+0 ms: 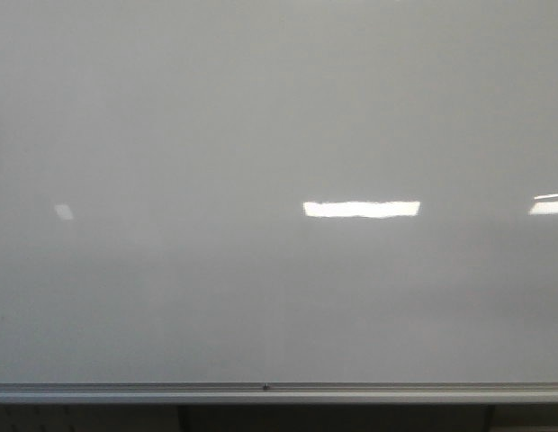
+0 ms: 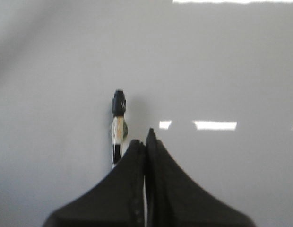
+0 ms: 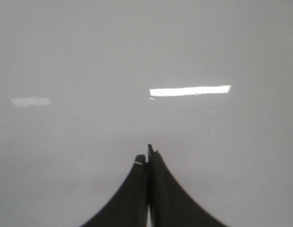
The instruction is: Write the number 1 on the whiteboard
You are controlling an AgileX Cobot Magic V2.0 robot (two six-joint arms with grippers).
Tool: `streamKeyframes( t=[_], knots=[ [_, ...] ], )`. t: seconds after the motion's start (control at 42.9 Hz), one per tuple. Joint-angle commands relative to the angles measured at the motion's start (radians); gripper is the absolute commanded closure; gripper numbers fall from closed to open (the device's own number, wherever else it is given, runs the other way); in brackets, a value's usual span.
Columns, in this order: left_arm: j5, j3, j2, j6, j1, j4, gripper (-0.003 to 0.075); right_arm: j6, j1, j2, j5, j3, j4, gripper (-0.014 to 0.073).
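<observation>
The whiteboard is glossy pale grey and fills the front view, with its silver edge strip along the bottom. No black stroke of the number 1 shows in any view. My left gripper is shut, fingers pressed together, facing the board. A black-capped marker with a pale barrel stands just beside the left finger, its lower end hidden behind that finger. It is not between the jaws. My right gripper is shut and empty, facing bare board. Neither arm shows in the front view.
Bright rectangular light glares lie on the board, at the right edge and in the wrist views. A small screw sits in the edge strip. Dark space lies below the strip.
</observation>
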Motion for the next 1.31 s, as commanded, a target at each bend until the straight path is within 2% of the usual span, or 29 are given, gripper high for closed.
streamKeyframes(
  t=[0.0,0.093,0.257,0.396,0.536,0.676,0.723,0.793,0.886,0.933,1.003,1.096,1.283],
  knots=[
    [-0.207,0.007,-0.015,-0.010,-0.002,0.000,0.0740,-0.004,-0.001,-0.017,-0.081,-0.075,-0.001,0.0711],
    [-0.201,-0.052,-0.008,-0.010,-0.002,0.000,0.0740,-0.004,-0.001,-0.014,-0.030,-0.174,-0.001,0.0711],
    [-0.010,-0.219,0.085,-0.010,-0.002,0.002,0.0740,-0.004,-0.002,0.073,0.121,-0.368,0.000,0.0711],
    [0.112,-0.328,0.248,-0.010,-0.002,0.032,0.0741,-0.004,-0.002,0.216,0.179,-0.483,0.001,0.0711],
    [0.108,-0.368,0.372,-0.010,-0.002,0.035,0.0741,-0.004,-0.002,0.308,0.168,-0.512,0.001,0.0711],
    [0.095,-0.367,0.402,-0.010,-0.002,0.035,0.0729,-0.004,-0.002,0.321,0.168,-0.512,0.001,0.0703],
    [0.095,-0.367,0.402,-0.010,-0.002,0.035,0.0699,-0.004,-0.002,0.321,0.168,-0.512,0.001,0.0676],
    [0.095,-0.367,0.402,-0.010,-0.002,0.035,0.0612,-0.004,-0.002,0.321,0.168,-0.512,0.001,0.0580],
    [0.095,-0.367,0.402,-0.010,-0.002,0.035,0.0418,-0.004,-0.002,0.321,0.168,-0.512,0.001,0.0418],
    [0.095,-0.367,0.402,-0.010,-0.002,0.035,0.0269,-0.004,-0.002,0.321,0.168,-0.512,0.001,0.0295],
    [0.095,-0.367,0.402,-0.010,-0.002,0.035,0.0167,-0.004,-0.002,0.321,0.168,-0.512,0.001,0.0202],
    [0.095,-0.367,0.402,-0.010,-0.002,0.035,0.0134,-0.004,-0.002,0.321,0.168,-0.512,0.001,0.0151],
    [0.109,-0.367,0.479,-0.010,-0.002,0.035,0.0135,-0.004,-0.002,0.321,0.167,-0.512,0.001,0.0154]
  ],
)
